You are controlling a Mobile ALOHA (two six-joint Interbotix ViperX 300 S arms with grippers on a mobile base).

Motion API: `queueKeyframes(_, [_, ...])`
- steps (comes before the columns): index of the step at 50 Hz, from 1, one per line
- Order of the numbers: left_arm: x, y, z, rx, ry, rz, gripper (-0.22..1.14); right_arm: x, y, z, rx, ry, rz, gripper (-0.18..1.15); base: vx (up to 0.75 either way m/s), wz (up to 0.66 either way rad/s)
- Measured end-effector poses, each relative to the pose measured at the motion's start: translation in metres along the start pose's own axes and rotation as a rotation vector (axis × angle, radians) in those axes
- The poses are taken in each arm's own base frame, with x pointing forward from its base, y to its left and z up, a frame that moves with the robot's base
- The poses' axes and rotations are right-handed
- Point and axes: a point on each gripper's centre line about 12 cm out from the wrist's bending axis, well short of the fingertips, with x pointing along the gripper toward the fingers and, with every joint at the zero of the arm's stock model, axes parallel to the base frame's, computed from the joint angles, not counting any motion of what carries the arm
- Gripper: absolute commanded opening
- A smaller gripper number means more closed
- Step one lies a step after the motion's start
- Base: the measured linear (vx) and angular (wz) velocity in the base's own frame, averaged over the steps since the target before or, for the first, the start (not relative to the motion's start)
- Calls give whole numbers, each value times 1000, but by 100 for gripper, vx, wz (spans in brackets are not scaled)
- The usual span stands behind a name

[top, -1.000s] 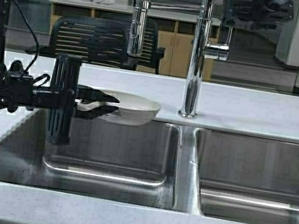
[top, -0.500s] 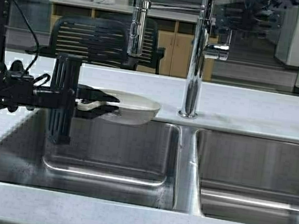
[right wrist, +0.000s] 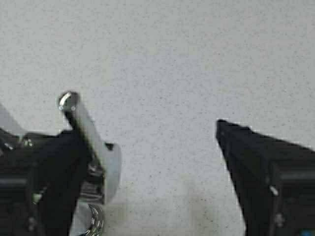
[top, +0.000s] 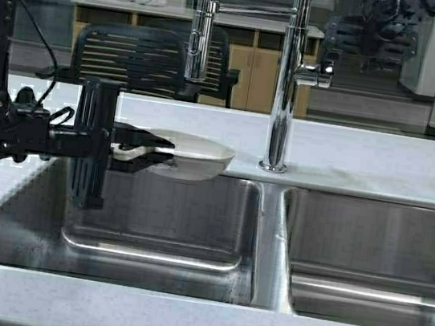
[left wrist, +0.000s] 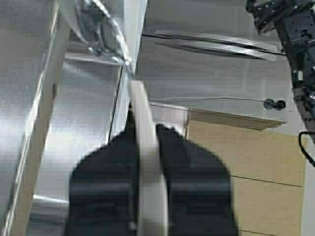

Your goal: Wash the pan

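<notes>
While left pincer [top: 142, 152] clamps pan [top: 190, 157] level, right pincer [right wrist: 157, 162] spread at tap lever [right wrist: 81, 123]

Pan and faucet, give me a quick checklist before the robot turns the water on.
1. Left tool shut on the pan handle: ok.
2. Pan held over the left sink basin: ok.
3. Pan under the spray head: ok, roughly below it.
4. Right tool open around the faucet lever: ok; one finger sits beside it.
5. Lever gripped: not ok, not yet.
6. Water running: not ok, none visible.
</notes>
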Motion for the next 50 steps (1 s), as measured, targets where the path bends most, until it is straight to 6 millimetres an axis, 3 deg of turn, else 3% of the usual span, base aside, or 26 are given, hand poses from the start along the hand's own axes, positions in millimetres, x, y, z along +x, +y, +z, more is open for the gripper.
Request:
queueKeyframes(11, [1,0,1,3,-1,-4,2,0,-14,-1,92,2,-24,104,0,0])
queueKeyframes(34, [3,1,2,3,0,-5,2,-3,-31,-10,120,16,-52,104,0,0])
queueKeyframes(42, [2,3,2,0,0,2,2,-12,-32,-10,121,-3,-51,104,0,0])
queueKeyframes(50, [2,3,2,-1,0,1,2,-36,-37,5,119,-66,-53,104,0,1])
